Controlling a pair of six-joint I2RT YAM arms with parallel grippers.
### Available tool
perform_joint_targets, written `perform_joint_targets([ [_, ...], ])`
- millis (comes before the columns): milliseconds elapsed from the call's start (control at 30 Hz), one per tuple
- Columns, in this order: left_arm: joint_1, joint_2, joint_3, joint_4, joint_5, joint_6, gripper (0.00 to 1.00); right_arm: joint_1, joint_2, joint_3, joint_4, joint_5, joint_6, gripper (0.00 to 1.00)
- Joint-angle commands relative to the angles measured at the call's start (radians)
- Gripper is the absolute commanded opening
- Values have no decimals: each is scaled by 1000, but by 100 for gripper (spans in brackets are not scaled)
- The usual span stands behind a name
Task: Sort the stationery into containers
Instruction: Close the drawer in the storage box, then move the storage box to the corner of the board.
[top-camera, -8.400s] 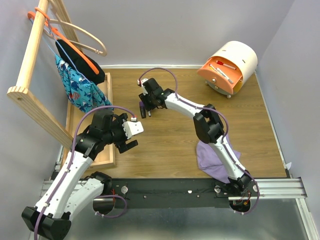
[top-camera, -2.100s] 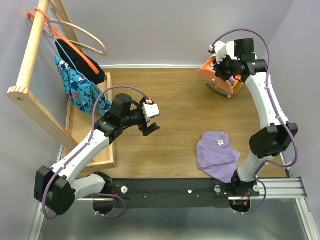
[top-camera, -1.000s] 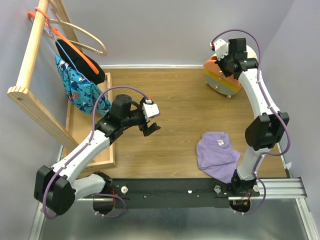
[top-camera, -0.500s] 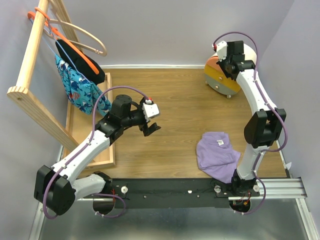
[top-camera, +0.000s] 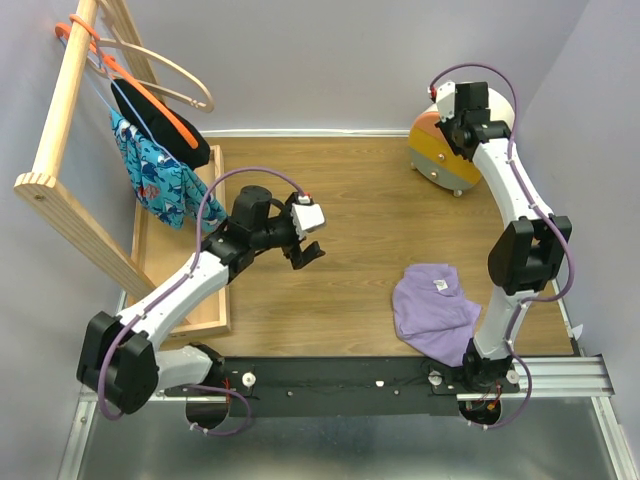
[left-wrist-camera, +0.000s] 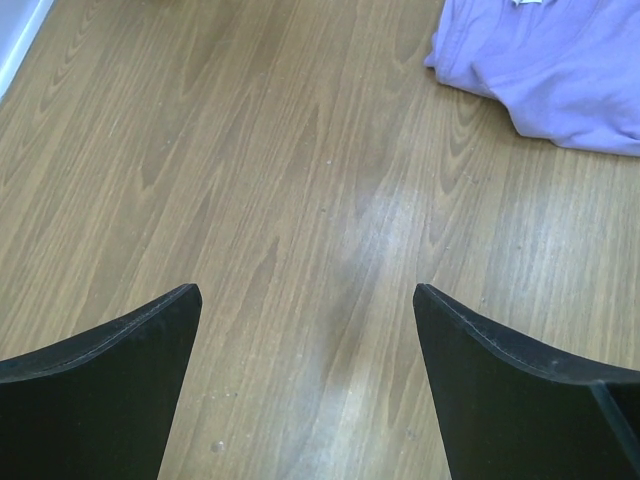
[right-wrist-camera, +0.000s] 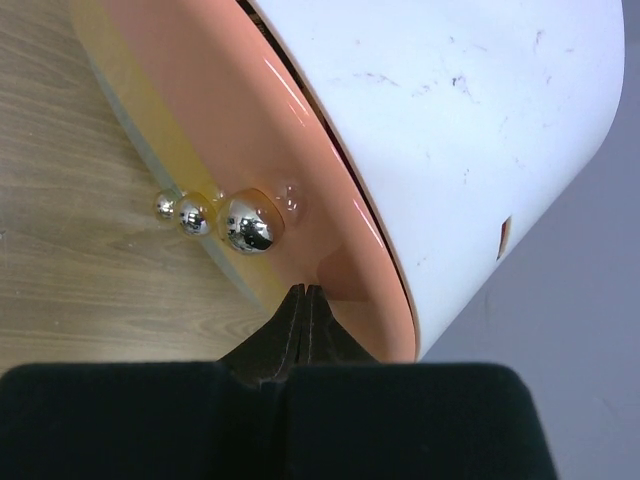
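The cream drawer unit (right-wrist-camera: 450, 120) stands at the table's far right corner, with its orange drawer (top-camera: 428, 128) and yellow drawer (top-camera: 445, 162) both pushed in. My right gripper (right-wrist-camera: 305, 292) is shut with nothing in it. Its tips rest against the orange drawer front (right-wrist-camera: 250, 130), just below the shiny knobs (right-wrist-camera: 248, 222). The left gripper (left-wrist-camera: 305, 300) hangs open over bare wood near the table's middle (top-camera: 308, 254), holding nothing. No stationery is in view.
A purple cloth (top-camera: 435, 310) lies at the near right and shows at the top of the left wrist view (left-wrist-camera: 560, 70). A wooden rack (top-camera: 60, 120) with hangers and clothes stands at the left, above a long wooden tray (top-camera: 205, 315).
The orange drawer, open with pens inside two seconds ago, now sits closed with the right gripper against its front. The left arm has shifted slightly toward the far side.
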Motion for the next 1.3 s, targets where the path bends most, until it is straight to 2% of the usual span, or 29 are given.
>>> perform_joint_targets([
  [0,-7,96,100,29,-5,32,96,-13,-5,-1,14,21,24,0],
  [67,-7,171,161,64,-5,8,96,-15,-33,11,-18,-28,46,0],
  [167,-5,322,261,244,-77,-119,98,-16,-123,2,-39,-90,95,1],
  [200,-5,375,294,357,-117,-173,98,-28,-151,-12,-26,-94,122,2],
  [233,-2,497,386,403,-154,-224,98,-36,-181,-61,-10,-94,194,14],
  [300,2,624,501,481,-266,-405,98,-76,-287,-133,66,-94,266,33],
  [333,9,744,610,515,-284,-472,98,-90,-333,-226,104,-96,314,45],
  [367,27,799,656,556,-296,-617,96,-103,-370,-280,183,-100,326,48],
  [400,33,855,710,620,-306,-664,96,-110,-398,-317,211,-102,333,50],
  [433,33,905,773,618,-329,-689,97,-110,-450,-349,231,-90,349,53],
  [533,42,1141,1102,605,-361,-797,99,-137,-508,-428,242,-35,421,55],
  [567,45,1191,1176,598,-352,-843,99,-142,-525,-464,248,-24,440,55],
  [600,41,1235,1242,572,-403,-883,99,-151,-541,-489,253,-15,457,55],
  [667,32,1335,1384,566,-439,-905,99,-162,-586,-536,293,16,501,56],
  [800,15,1424,1451,563,-470,-1043,99,-214,-599,-616,322,68,579,57],
  [833,10,1436,1459,556,-529,-1109,99,-231,-593,-621,319,73,621,57],
  [900,2,1476,1489,543,-586,-1134,99,-278,-564,-629,331,82,656,57],
  [1100,-47,1590,1660,523,-672,-1059,99,-355,-458,-618,391,47,690,57],
  [1267,-70,1601,1665,533,-679,-1048,99,-389,-328,-577,435,-24,713,57],
])
